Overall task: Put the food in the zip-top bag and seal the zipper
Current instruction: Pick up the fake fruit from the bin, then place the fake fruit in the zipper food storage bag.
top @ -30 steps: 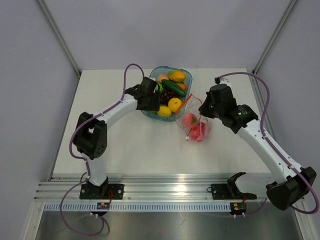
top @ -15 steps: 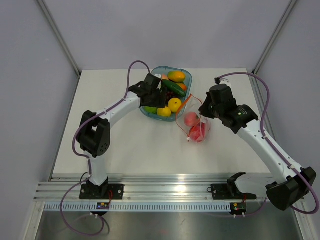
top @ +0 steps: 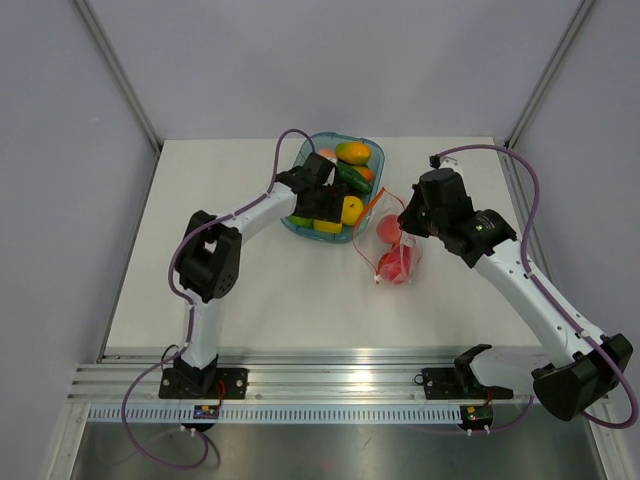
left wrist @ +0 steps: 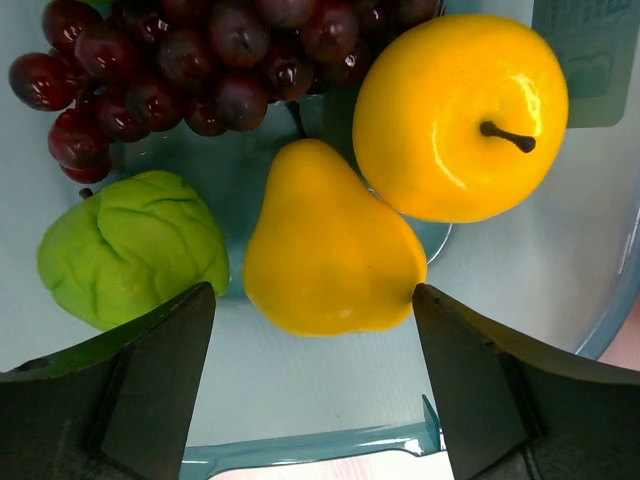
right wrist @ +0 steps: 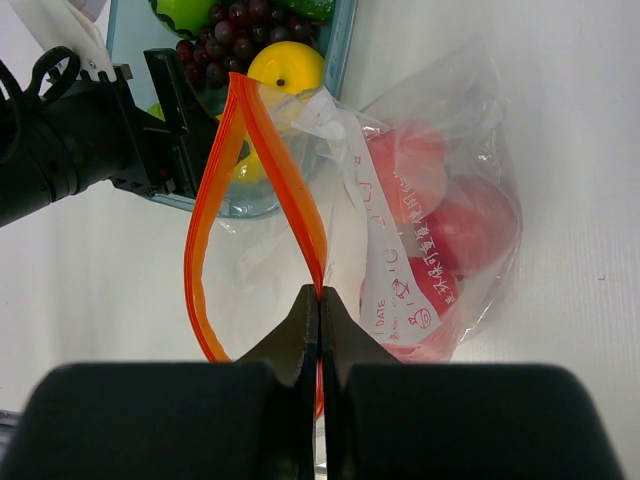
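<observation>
Left gripper [left wrist: 312, 310], wide open and empty, sits around the slippery, hard yellow toy pear [left wrist: 320, 240] mid-frame; grab its fat belly. Right gripper [right wrist: 318, 305] pinches the red-orange zipper strip [right wrist: 285, 185] of the floppy clear plastic bag [right wrist: 440, 200].

In the left wrist view the dark purple grape bunch [left wrist: 200, 60] is cut off by the top edge. The black fingers [left wrist: 150, 380] of the left gripper [left wrist: 312, 295] are cut off by the bottom edge. From above, that gripper covers the left side of the translucent blue oval tray [top: 372, 143], hiding most fruit there. The clear crinkly zip-top bag [right wrist: 430, 110] veils the red fruits [right wrist: 460, 215] inside, so their number cannot be told. The right gripper [right wrist: 320, 310], its body a blurred dark mass, hides the lower run of the red-orange zipper strip [right wrist: 287, 190].
</observation>
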Tool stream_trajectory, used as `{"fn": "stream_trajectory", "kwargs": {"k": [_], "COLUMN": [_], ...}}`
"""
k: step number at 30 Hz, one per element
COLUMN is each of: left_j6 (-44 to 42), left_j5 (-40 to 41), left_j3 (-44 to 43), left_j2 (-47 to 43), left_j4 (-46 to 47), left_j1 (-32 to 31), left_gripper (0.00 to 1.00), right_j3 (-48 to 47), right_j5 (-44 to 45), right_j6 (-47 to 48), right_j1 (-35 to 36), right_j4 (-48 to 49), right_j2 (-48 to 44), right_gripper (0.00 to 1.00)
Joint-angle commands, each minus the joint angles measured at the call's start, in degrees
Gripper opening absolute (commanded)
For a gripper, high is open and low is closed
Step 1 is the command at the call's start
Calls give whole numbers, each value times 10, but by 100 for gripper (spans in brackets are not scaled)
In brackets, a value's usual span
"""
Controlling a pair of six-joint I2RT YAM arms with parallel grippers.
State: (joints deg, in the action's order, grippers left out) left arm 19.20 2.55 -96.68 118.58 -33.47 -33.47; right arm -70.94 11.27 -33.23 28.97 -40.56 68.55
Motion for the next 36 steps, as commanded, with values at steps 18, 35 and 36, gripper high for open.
{"fn": "stream_trajectory", "kwargs": {"k": [18, 35, 36], "left_j6": [-15, -6, -6], "left_j5": [-1, -83, -92], "left_j3": [-25, 23, 26], "left_j2": [-18, -254, -260], "left_j4": [0, 18, 18], "left_j1": [-19, -27, -30], "left_gripper": [63, 55, 55], "right_j3": [-10, -4, -6], "right_j5": [-1, 4, 2], "right_j6": [5, 1, -2], "right_j1": [-2, -2, -2], "right_j4": [7, 23, 23], "right_j2": [-2, 24, 28], "right_gripper": [0, 0, 0]}}
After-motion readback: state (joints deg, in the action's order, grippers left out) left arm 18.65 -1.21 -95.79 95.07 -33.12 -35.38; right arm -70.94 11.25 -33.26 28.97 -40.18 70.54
